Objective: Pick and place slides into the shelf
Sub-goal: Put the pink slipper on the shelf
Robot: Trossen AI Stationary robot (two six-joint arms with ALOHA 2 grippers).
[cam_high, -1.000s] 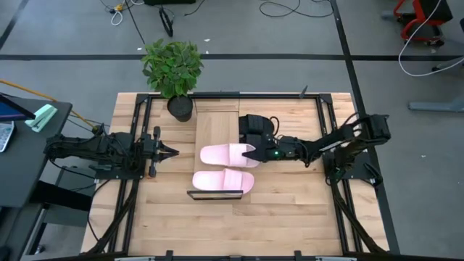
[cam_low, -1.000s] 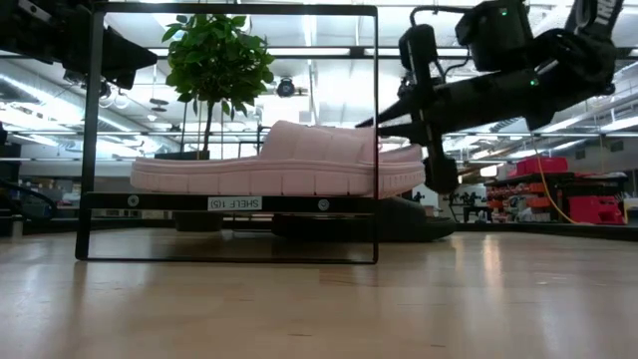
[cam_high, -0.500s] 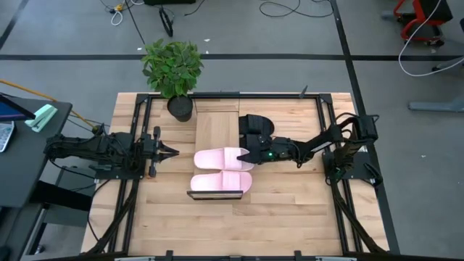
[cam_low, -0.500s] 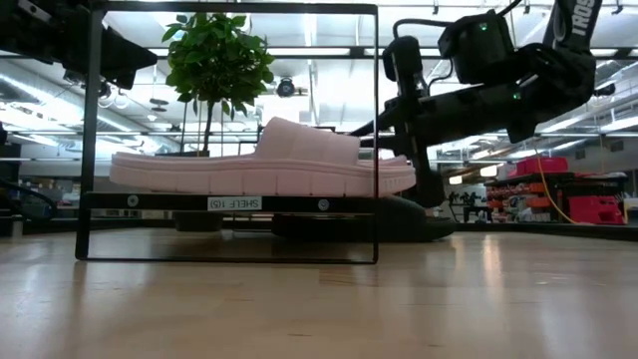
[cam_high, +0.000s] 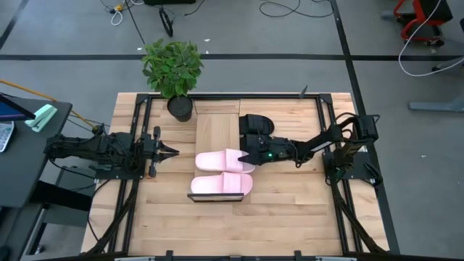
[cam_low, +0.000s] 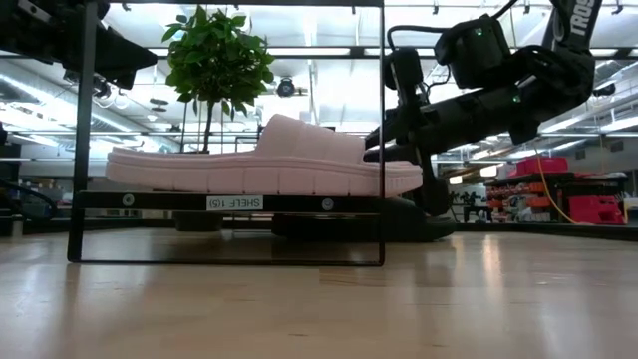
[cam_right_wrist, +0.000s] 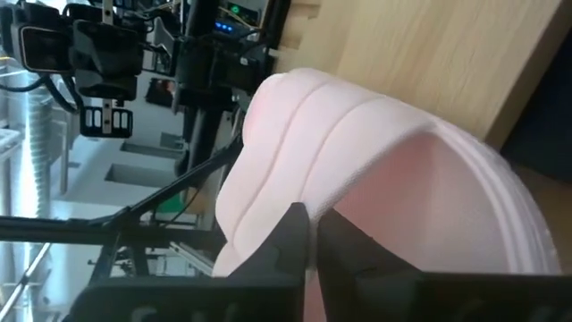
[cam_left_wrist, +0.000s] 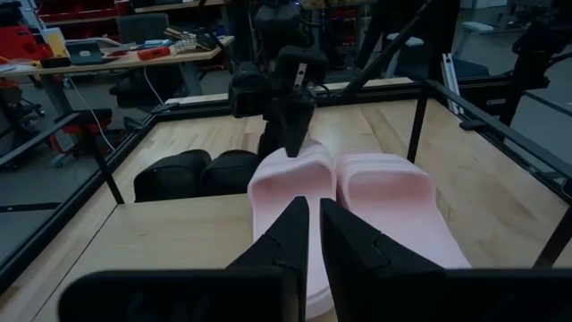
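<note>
The shelf [cam_high: 216, 127] is a narrow light-wood board in a thin black frame at the table's middle. Two light pink slides lie side by side on it by their soles: one [cam_high: 217, 161] in front of my right gripper [cam_high: 245, 156], the other [cam_high: 221, 183] at the shelf's near end. The black pair [cam_high: 255, 128] rests on the tabletop just right of the shelf. My right gripper is shut and reaches in level from the right, over the first pink slide's toe end. My left gripper [cam_high: 172, 152] is shut and hovers left of the shelf, pointing at it. My right gripper comes level from the table's right, along the slide. Its shut fingertips [cam_right_wrist: 295, 219] meet the pink slide at the toe-side edge of the strap [cam_right_wrist: 268, 161], above the footbed. The slide lies flat on the shelf board. Whether the fingers pinch anything does not show.
A potted plant [cam_high: 172, 69] stands at the shelf's far-left corner. Black frame rails run along the table's left and right sides. Bare board shows on the shelf's far half, and open tabletop lies near and to the right.
My right gripper has moved down, staying almost shut. The pink slide in front of it has slid left along the shelf and now lies level with the other pink slide. The shelf has shifted slightly toward the near edge.
</note>
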